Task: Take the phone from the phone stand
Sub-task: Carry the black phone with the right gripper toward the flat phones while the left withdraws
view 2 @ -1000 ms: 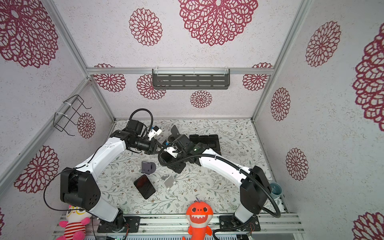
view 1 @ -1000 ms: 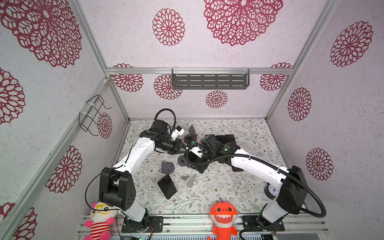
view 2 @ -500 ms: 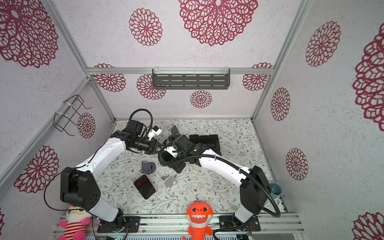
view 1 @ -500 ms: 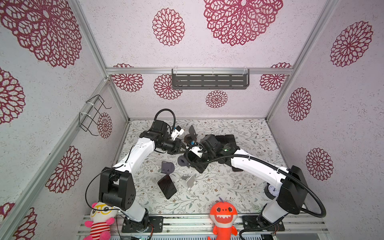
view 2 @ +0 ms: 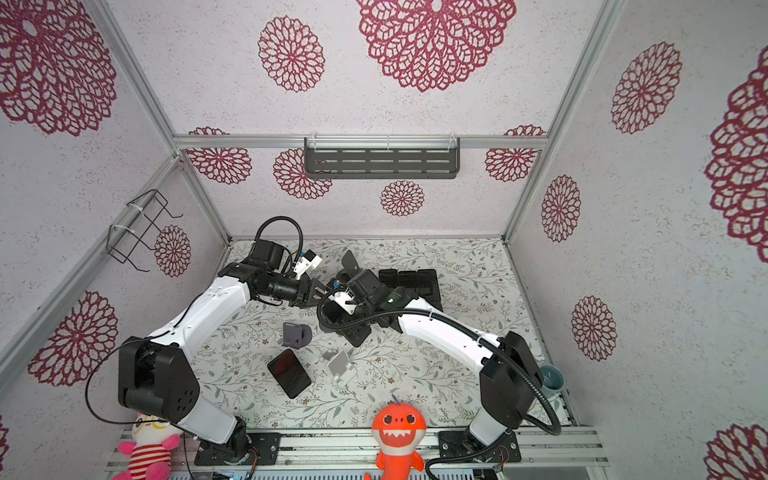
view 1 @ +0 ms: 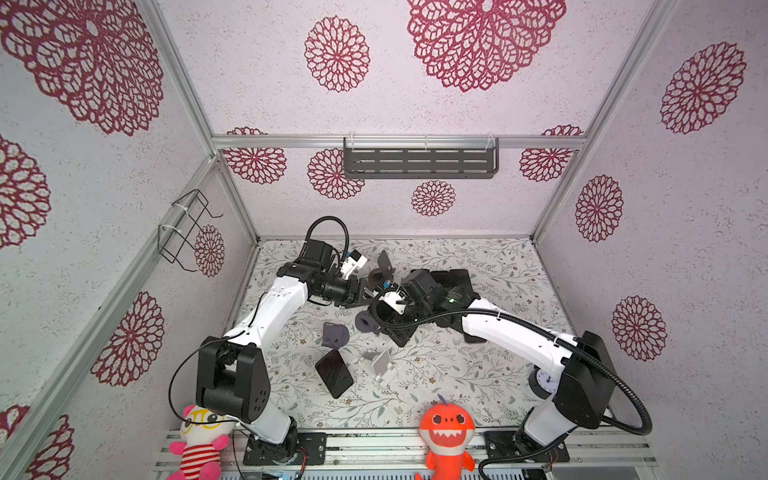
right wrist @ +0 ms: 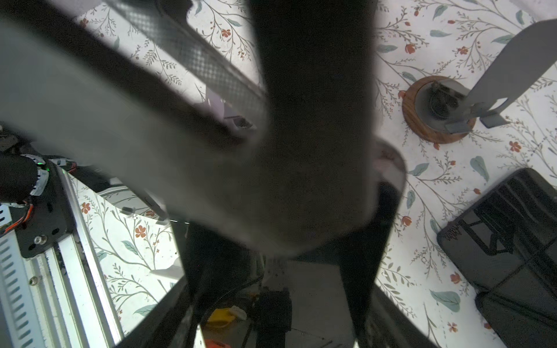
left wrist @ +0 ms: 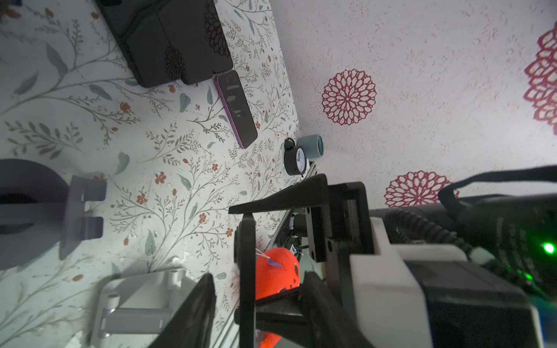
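My right gripper [right wrist: 280,301] is shut on the phone [right wrist: 316,289], a dark glossy slab held across its width above the table. In both top views it hangs at mid-table [view 1: 388,328] [view 2: 349,328]. In the left wrist view the phone [left wrist: 247,256] shows edge-on. My left gripper [left wrist: 259,280] is open, a finger on each side of that edge and not touching it. In a top view the left gripper [view 1: 368,293] is just behind the right one. The dark grey phone stand [left wrist: 45,211] [view 1: 365,324] stands beside them with nothing on its lip.
A purple-grey stand [view 1: 334,334], a white stand [view 1: 380,363] and a black phone [view 1: 333,372] lie toward the front. A wood-based stand [right wrist: 437,111] and a black case [view 1: 449,278] sit behind. A purple phone [left wrist: 236,113], a clock [left wrist: 295,159] and a cup [left wrist: 312,146] are at the right.
Both arms stay where they were. The left gripper's jaws have parted; the right gripper keeps the phone.
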